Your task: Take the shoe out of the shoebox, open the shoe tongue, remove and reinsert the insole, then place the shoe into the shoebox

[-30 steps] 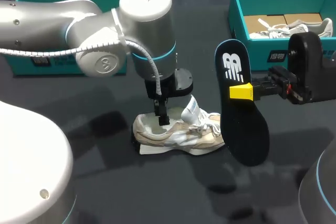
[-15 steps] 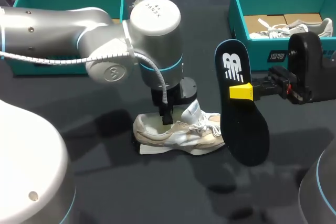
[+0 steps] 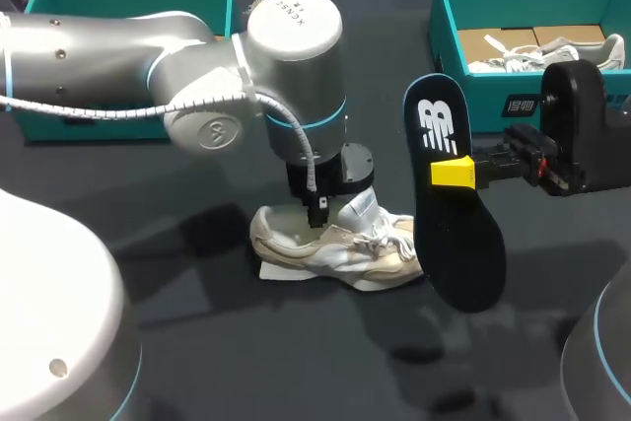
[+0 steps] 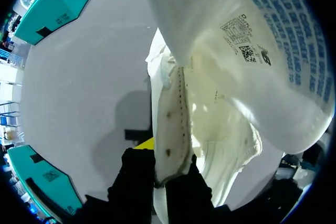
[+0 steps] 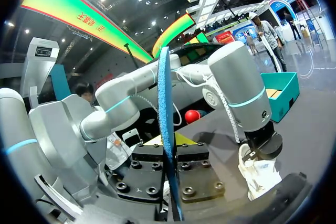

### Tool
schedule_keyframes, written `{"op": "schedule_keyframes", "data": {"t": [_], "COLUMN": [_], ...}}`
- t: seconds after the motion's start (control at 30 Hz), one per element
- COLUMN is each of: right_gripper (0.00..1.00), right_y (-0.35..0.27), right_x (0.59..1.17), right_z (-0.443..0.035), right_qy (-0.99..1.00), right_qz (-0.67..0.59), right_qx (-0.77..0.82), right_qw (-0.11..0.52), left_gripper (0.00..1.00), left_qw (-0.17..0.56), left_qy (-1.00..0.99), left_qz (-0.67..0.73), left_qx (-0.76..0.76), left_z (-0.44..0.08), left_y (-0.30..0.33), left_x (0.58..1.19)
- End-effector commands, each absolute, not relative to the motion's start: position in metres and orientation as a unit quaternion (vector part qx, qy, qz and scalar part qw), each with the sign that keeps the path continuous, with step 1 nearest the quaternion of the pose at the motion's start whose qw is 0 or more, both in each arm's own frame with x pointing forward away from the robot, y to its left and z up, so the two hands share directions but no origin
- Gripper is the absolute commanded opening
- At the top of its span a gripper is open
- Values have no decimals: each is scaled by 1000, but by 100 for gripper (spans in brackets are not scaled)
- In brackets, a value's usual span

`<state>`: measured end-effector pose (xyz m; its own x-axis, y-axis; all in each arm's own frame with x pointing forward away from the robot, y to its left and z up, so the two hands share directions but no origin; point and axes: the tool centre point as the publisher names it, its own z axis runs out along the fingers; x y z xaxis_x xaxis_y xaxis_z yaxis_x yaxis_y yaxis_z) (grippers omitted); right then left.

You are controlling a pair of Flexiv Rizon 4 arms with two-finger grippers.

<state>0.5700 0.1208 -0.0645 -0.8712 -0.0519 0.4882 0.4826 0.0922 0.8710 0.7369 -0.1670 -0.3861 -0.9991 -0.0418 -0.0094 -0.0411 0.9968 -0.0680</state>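
Resting on the dark table (image 3: 296,362), well apart from the teal shoebox (image 3: 468,96), the pale shoe (image 3: 345,251) was pinched at its collar wall by the left gripper (image 3: 317,212), and the dark insole (image 3: 455,244), upright near the toe, was clamped in the right gripper (image 3: 450,173).
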Motion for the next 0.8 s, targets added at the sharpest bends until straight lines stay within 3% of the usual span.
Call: {"op": "schedule_keyframes", "data": {"t": [0.03,0.53,0.8], "right_gripper": [0,0,0], "right_y": [121,121,121], "right_x": [568,568,568], "right_z": [-64,-64,-64], "right_qy": [-711,-711,-711], "right_qz": [-656,-656,-656], "right_qx": [-153,-153,-153], "right_qw": [203,203,203], "left_gripper": [0,0,0], "left_qw": [-5,-5,6], "left_qy": [999,975,973], "left_qz": [-42,-92,-88], "left_qx": [-15,203,212], "left_z": [-383,-319,-314], "left_y": [-162,-155,-155], "left_x": [738,736,735]}}
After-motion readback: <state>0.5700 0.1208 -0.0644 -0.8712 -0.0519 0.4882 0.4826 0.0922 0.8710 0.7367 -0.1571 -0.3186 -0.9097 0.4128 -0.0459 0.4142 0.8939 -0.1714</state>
